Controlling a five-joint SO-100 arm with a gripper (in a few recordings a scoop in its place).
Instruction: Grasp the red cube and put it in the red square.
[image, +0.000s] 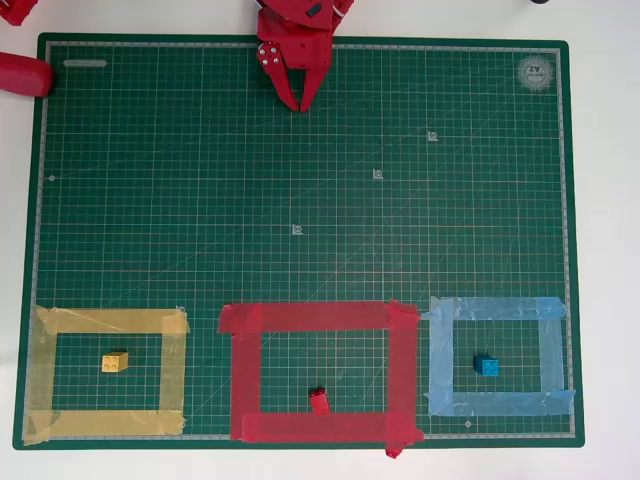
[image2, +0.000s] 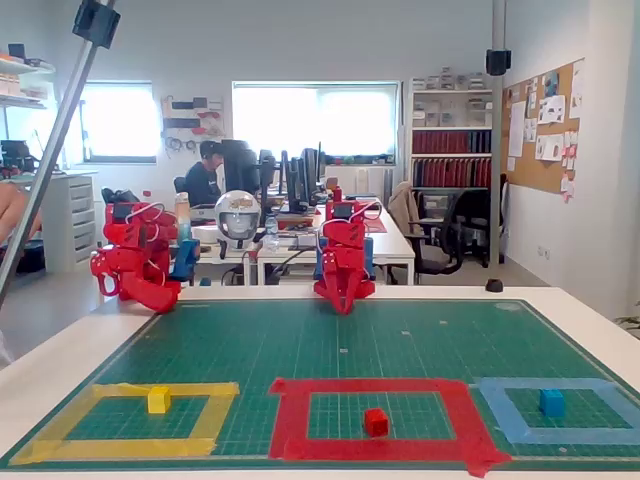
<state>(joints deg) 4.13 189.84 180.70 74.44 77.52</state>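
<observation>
The red cube lies inside the red square, close to its near strip of tape, with green mat around it. My red gripper is at the far edge of the mat, folded back near the arm's base. Its two fingertips meet at a point and nothing is between them. It is a long way from the cube.
A yellow cube sits in the yellow tape frame on the left, a blue cube in the light-blue frame on the right. The green cutting mat covers the table.
</observation>
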